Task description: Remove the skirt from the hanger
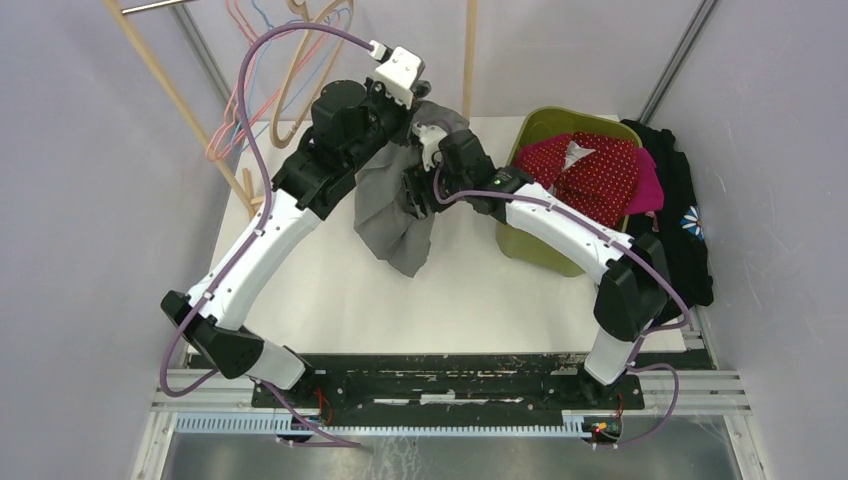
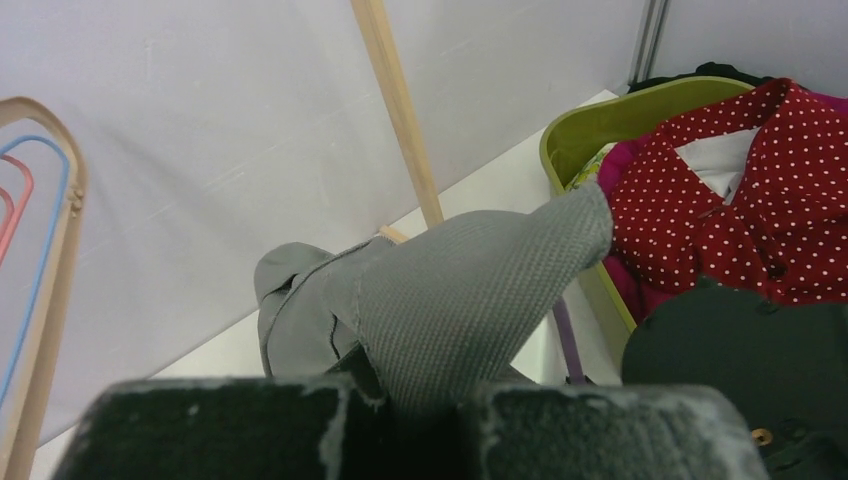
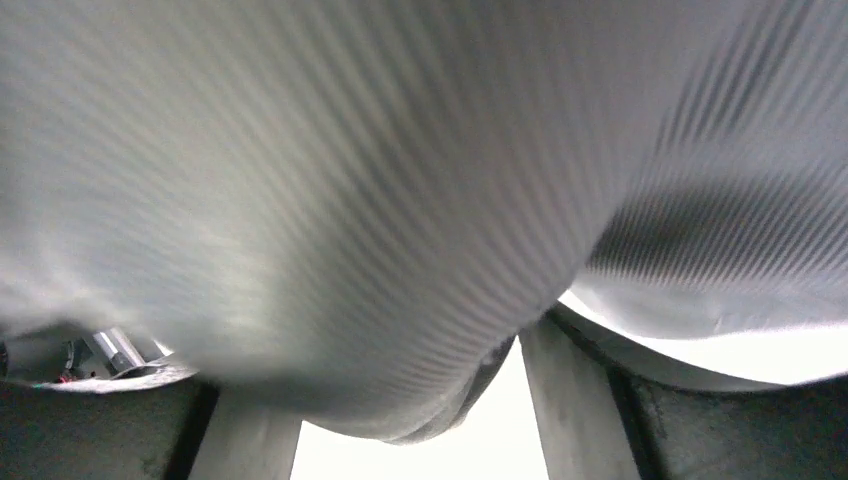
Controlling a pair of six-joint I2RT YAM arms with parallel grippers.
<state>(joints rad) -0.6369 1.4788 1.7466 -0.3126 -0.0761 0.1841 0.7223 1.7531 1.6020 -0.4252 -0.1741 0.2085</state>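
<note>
While the grey skirt hangs bunched above the far middle of the table, the left gripper pinches its top. The right gripper, just right of it, stands spread, with cloth sagging between its fingers. No hanger shows in the fabric, so removal looks nearly done, and the next move calls for the right gripper to close and the left to let go.

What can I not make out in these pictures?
Top view: the left arm and folds cover the top of the grey skirt, so any hanger in it is hidden.
Right wrist view: blurred skirt cloth fills the picture; of the right hand only parts of the fingers show.
Left wrist view: the fingers of the left hand cover the pinched part of the skirt.
</note>
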